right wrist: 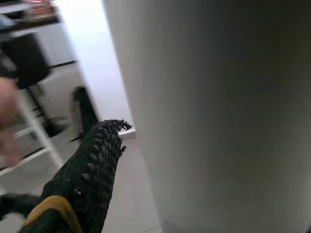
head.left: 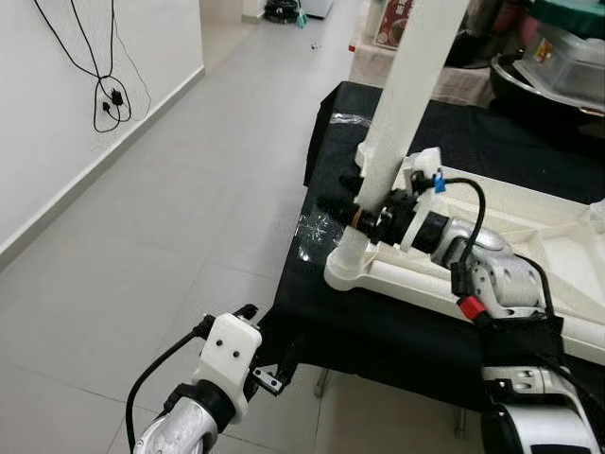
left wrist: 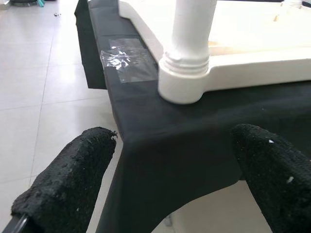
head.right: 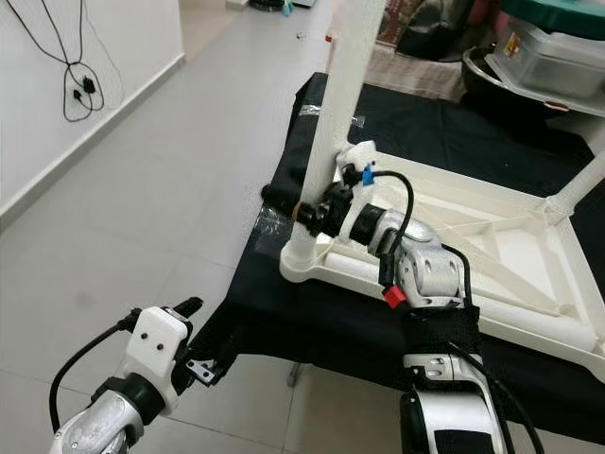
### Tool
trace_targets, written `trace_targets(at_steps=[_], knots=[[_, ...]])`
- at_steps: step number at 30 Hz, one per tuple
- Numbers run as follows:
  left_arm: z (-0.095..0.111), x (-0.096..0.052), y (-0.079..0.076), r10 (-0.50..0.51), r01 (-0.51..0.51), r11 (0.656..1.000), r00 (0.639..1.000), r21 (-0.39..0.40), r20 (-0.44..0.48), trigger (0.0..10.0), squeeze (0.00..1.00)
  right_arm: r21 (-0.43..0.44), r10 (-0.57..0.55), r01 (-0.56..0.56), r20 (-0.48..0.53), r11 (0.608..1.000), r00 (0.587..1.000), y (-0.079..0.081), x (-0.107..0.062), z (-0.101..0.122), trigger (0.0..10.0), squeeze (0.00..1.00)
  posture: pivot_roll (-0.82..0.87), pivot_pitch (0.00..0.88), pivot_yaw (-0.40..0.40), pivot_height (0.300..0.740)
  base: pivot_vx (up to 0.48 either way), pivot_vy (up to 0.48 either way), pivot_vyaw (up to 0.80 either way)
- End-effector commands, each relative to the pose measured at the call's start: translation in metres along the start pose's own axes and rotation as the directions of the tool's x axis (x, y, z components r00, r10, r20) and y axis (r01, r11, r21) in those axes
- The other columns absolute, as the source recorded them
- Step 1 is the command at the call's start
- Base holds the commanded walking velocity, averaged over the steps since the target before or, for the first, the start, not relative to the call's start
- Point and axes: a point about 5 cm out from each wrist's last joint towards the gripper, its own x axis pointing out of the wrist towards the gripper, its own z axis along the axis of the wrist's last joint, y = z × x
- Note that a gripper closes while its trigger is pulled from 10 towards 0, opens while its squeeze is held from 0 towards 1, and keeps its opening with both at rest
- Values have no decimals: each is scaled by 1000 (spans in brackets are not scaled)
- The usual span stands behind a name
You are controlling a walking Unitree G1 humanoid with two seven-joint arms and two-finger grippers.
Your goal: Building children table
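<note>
**Operator:** Where am I in the build?

**Spotter:** You're seating a leg, by my reading. The white table top (head.right: 492, 236) lies upside down on the black-draped bench (head.left: 397, 326), and your right gripper (head.left: 364, 216) is open around the white leg (head.left: 406, 85) low down, just above the corner socket (head.left: 348, 267). The leg stands nearly upright, leaning a little, with its foot in that socket. In the right wrist view one mesh-covered finger (right wrist: 92, 165) stands a little clear of the leg.

**Operator:** And the left?

**Spotter:** Your left gripper (left wrist: 180, 179) hangs level with and short of the bench corner, fingers apart, holding nothing. Seen along its fingers, the socket and the threaded collar (left wrist: 184, 63) of the leg lie straight ahead, beyond the cloth edge.

**Operator:** What does the next move want?

**Spotter:** Probably a turn or a push down on the leg until the collar sits flush. You'll want the leg squared to the socket first, since it tilts. The left could come in to steady the table top so it doesn't slide on the cloth.

**Operator:** Anything in my way?

**Spotter:** The right arm's black cable (head.left: 477, 203) loops just behind your gripper; mind it if you twist. A second leg (head.right: 581, 184) stands at the far corner, well away from your hand. Past the leg there's clutter, a clear lidded box (head.left: 567, 57) among it. A patch of clear tape (left wrist: 127, 60) lies on the cloth just beside the socket.
</note>
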Motion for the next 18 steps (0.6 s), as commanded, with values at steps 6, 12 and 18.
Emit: trace_targets(at_steps=[6, 12, 18], knots=[[-3, -2, -3, -2, 2, 1000, 1000, -10, -11, 10000, 0, 31, 124, -124, -8, 992, 992, 6, 13, -6, 0, 0, 137, 77, -138, 740, 0, 0, 0], [-3, -1, -3, 0, 0, 1000, 1000, -10, -10, 10000, 0, -2, -86, 86, -25, 996, 996, -9, 15, -11, 0, 0, 133, 78, -140, 740, 0, 0, 0], [-2, -1, -2, -3, 3, 1000, 1000, -10, -10, 10000, 0, 2, -516, 516, 7, 857, 857, -31, 6, -18, 0, 0, 124, 79, -135, 740, 0, 0, 0]])
